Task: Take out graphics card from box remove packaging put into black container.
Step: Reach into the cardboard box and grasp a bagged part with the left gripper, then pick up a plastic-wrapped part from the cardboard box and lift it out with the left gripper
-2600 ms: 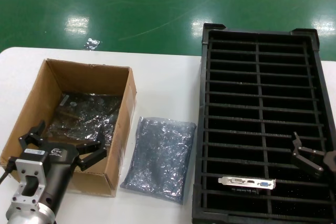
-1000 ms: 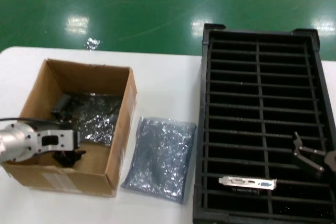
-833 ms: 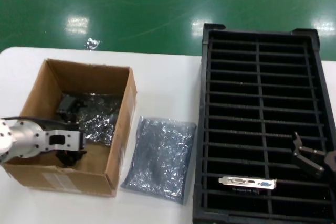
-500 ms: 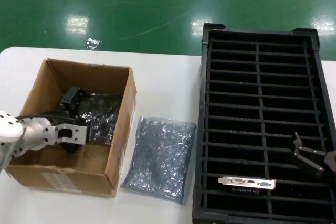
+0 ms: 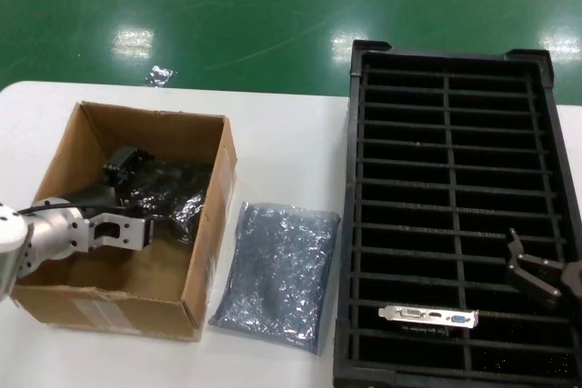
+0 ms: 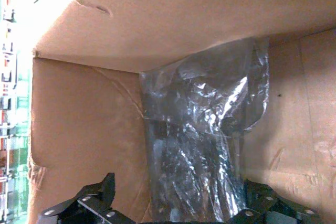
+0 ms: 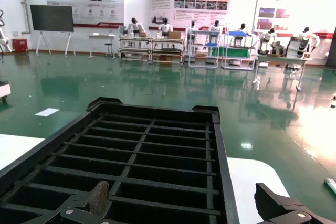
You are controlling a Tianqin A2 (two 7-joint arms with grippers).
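Observation:
The brown cardboard box [image 5: 209, 252] stands at the left of the table. Inside it lies a graphics card in its dark grey anti-static bag [image 5: 173, 190], also shown in the left wrist view [image 6: 202, 145]. My left gripper [image 5: 150, 197] is down inside the box, open, with its fingers [image 6: 100, 203] on either side of the bagged card's near end [image 6: 184, 208]. A bare graphics card [image 5: 427, 317] stands in a near slot of the black container [image 5: 446, 61]. My right gripper [image 5: 536, 277] is open and empty, idle over the container's near right part [image 7: 191, 208].
A second anti-static bag [image 5: 277, 274] lies flat on the white table [image 5: 291, 143] between the box and the container. The box walls stand close around my left gripper. Green floor lies beyond the table's far edge.
My left arm has swung from in front of the box down into it, and the gripper has slid toward the far side over the bagged card. The right arm has not moved.

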